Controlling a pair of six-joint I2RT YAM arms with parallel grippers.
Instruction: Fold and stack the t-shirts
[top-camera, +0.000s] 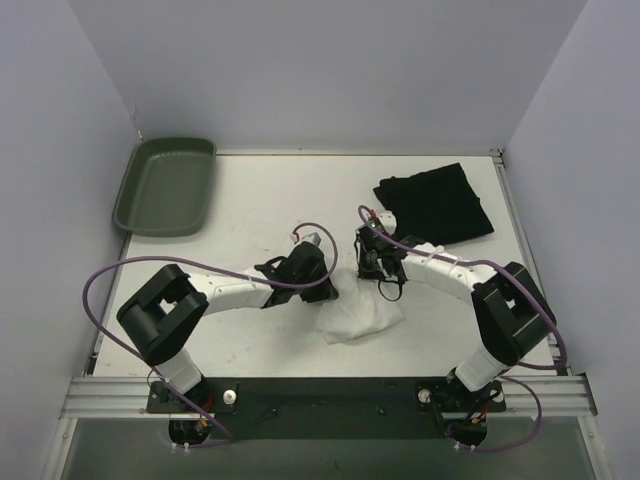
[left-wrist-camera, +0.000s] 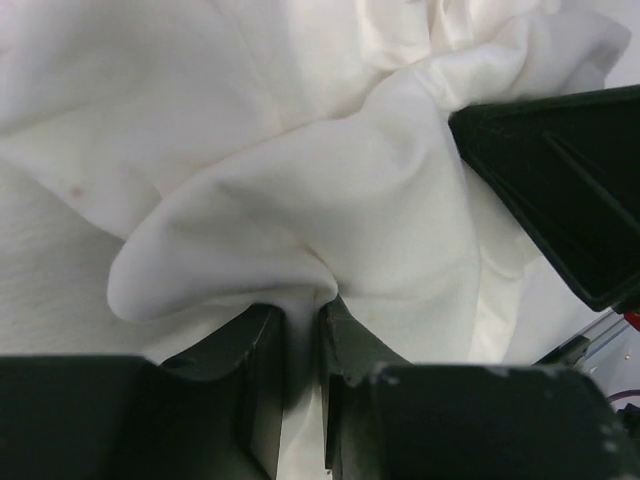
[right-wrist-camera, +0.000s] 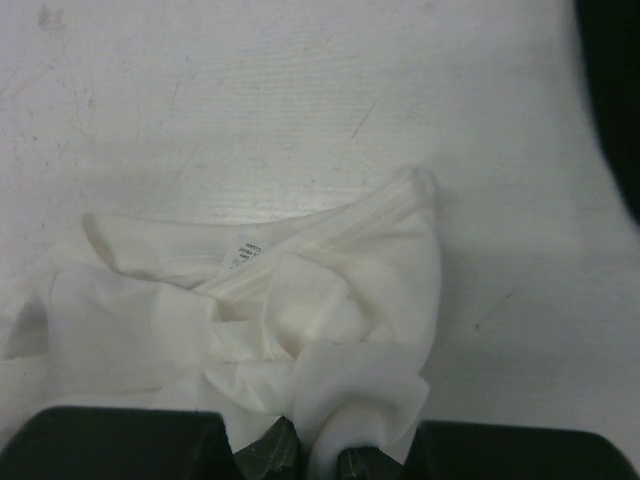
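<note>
The soft white cloth t-shirt (top-camera: 358, 315) lies bunched on the counter (top-camera: 250, 195); left jaws and right jaws each pinch a fold; the black cloth t-shirt (top-camera: 435, 205) sits apart by the far right edge.

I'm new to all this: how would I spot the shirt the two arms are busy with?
Look at the near middle of the white table. There lies the white t-shirt, a crumpled heap pinched by the left hand and the right hand. The other one, the black t-shirt, lies untouched near the far right corner.
</note>
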